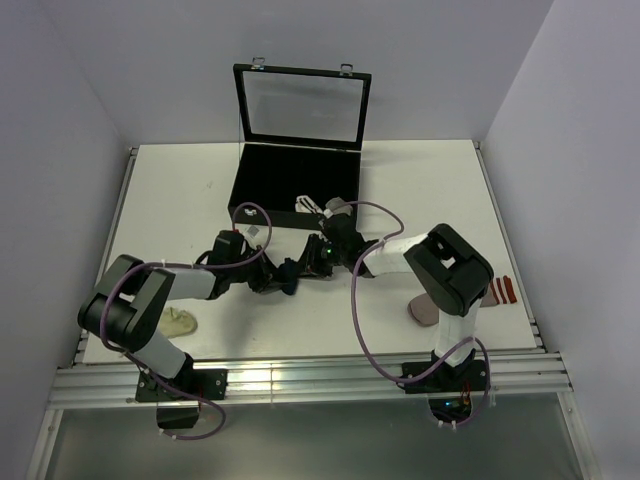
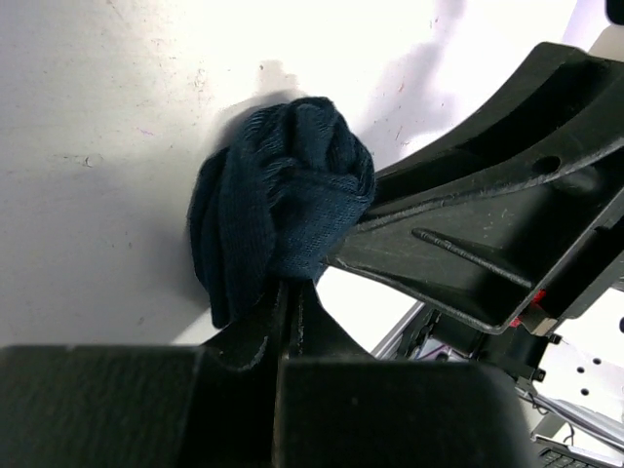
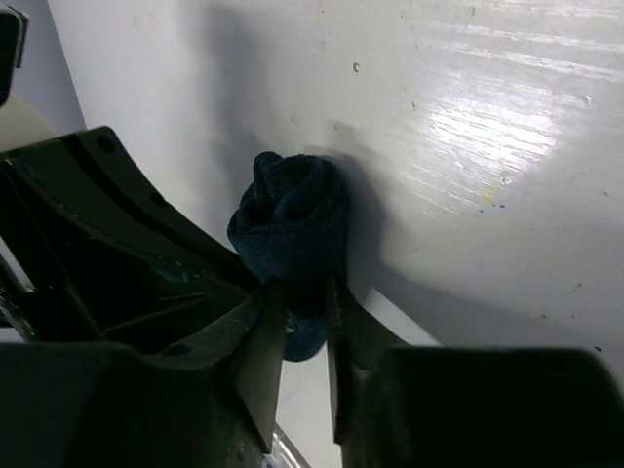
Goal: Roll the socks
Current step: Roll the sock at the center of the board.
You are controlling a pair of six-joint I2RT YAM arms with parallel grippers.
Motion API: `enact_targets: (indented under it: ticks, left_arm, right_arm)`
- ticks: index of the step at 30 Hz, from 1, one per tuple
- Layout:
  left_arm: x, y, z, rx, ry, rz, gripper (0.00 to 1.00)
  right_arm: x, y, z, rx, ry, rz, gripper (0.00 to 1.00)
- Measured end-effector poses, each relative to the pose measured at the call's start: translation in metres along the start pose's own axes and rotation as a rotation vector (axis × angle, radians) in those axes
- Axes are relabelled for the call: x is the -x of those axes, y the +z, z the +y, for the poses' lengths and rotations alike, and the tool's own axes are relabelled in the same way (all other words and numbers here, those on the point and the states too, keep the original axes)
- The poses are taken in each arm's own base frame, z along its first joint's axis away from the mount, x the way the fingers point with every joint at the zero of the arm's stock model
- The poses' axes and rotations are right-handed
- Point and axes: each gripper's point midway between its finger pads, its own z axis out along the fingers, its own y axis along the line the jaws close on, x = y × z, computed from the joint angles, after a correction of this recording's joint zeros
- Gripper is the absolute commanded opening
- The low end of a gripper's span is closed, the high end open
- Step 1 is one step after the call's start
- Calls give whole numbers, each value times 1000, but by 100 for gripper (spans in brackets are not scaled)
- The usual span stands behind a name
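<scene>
Left gripper: my left gripper (image 2: 290, 304) is pressed together, with no gap showing between the fingers.
Left hold: a fold of the navy sock (image 2: 283, 210) is pinched in the seam between my left fingers, and the rest of the bundle bulges out beyond the tips.
Right gripper: my right gripper (image 3: 302, 314) is narrowed to a slim gap, with the fingers nearly parallel.
Right hold: the lower end of the navy sock fills that gap and dark fabric touches both inner faces, so I am pinching it from the opposite side.
Sock shape: it is bunched into a tight rounded wad, with its folds wrapped over one another.
Sock place: it is at the middle of the white table (image 1: 180, 200), just in front of the black case (image 1: 240, 190), between my two wrists. I cannot tell whether its underside touches the tabletop.
Arms: both reach inward from their bases and meet tip to tip at the sock.
Case: its lid stands upright at the far side, and the tray looks dark inside.
Striped sock (image 1: 312, 207): it is light with dark bands and lies at the front edge of the case, apart from my grippers.
Pale sock (image 1: 180, 322): it lies flat beside my left arm, near the table's near edge.
Red-striped sock (image 1: 500, 291): it is at the right side, partly hidden behind my right arm.
</scene>
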Motion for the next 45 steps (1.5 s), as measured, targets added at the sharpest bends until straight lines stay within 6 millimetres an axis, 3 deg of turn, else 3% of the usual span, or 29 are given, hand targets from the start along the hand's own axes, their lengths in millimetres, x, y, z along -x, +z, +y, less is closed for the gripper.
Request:
enact_targets:
  ticks: [4, 6, 7, 11, 17, 22, 28, 39, 42, 45]
  left_arm:
    - [0, 0, 0, 1, 3, 0, 7]
    - [1, 0, 1, 7, 8, -2, 13]
    - [1, 0, 1, 11, 12, -2, 22]
    - [8, -8, 4, 63, 51, -53, 43]
    - [16, -29, -4, 154, 168, -192, 53]
    - [11, -41, -34, 180, 326, -305, 51]
    - [-10, -32, -57, 235, 494, -350, 48]
    - [-29, 5, -34, 429, 679, -338, 42]
    - [-32, 11, -31, 454, 707, -337, 35]
    - [-32, 15, -28, 473, 723, -337, 17]
  right_arm:
    - [1, 1, 1, 5, -14, 4, 0]
    - [1, 1, 1, 0, -21, 7, 0]
    - [1, 1, 1, -4, -21, 9, 0]
    - [1, 0, -1, -37, -22, 19, 0]
    - [3, -6, -6, -140, -7, 35, 0]
    - [4, -12, -8, -229, 13, 53, 0]
    - [0, -20, -13, -309, 36, 76, 0]
    - [-1, -29, -14, -379, 50, 97, 0]
    - [-2, -30, -15, -392, 50, 99, 0]
    - [-2, -31, -16, -401, 51, 101, 0]
